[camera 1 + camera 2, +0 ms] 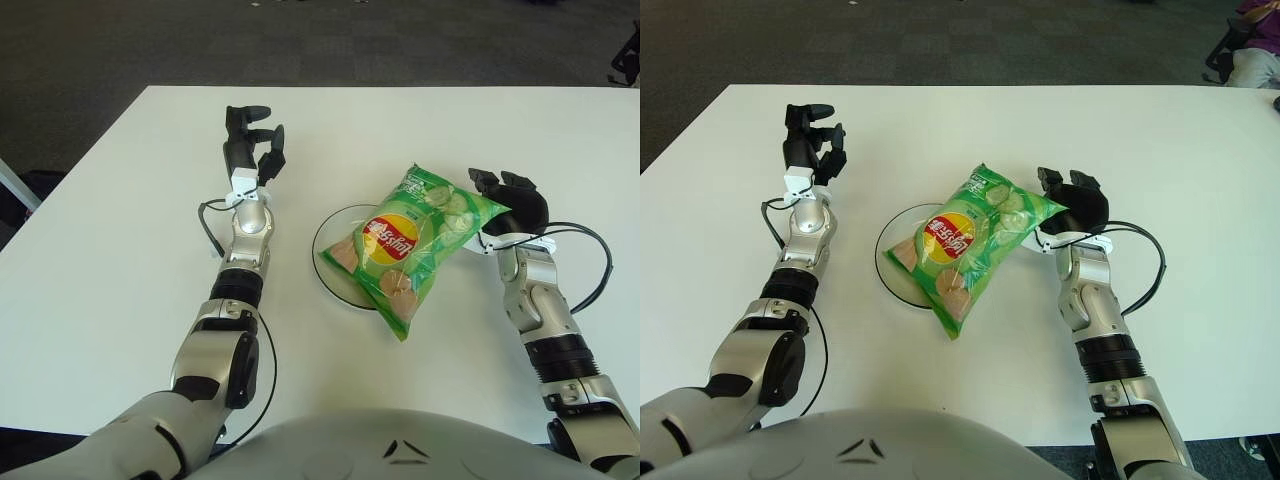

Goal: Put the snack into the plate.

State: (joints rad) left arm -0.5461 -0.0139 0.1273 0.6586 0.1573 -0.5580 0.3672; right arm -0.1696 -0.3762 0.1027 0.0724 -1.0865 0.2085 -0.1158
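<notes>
- The plate [333, 235], a clear round dish with a dark rim, sat on the white worktop [110, 250] and served as the reference landmark.
- The snack [410, 243], a green crisp bag with a red and yellow logo, lay tilted across the right part of the plate.
- The bag's lower end extended past the plate's near-right rim onto the worktop; its upper end projected beyond the plate to the far right.
- The left part of the plate remained uncovered.
- The right hand [512, 196] was positioned to the right of the plate, at the upper right corner of the bag.
- Its dark fingers were beyond that corner, which lay over the hand. They were open and were not pinching the bag.
- The right forearm ran from that hand toward the near edge of the worktop, with a black cable [590, 255] looping at its right side.
- The left hand [252, 140] was located to the far left of the plate, well apart from it and from the bag.
- Its fingers were loosely curled and held nothing.
- The left forearm extended from that hand back toward the robot's body, left of the plate.
</notes>
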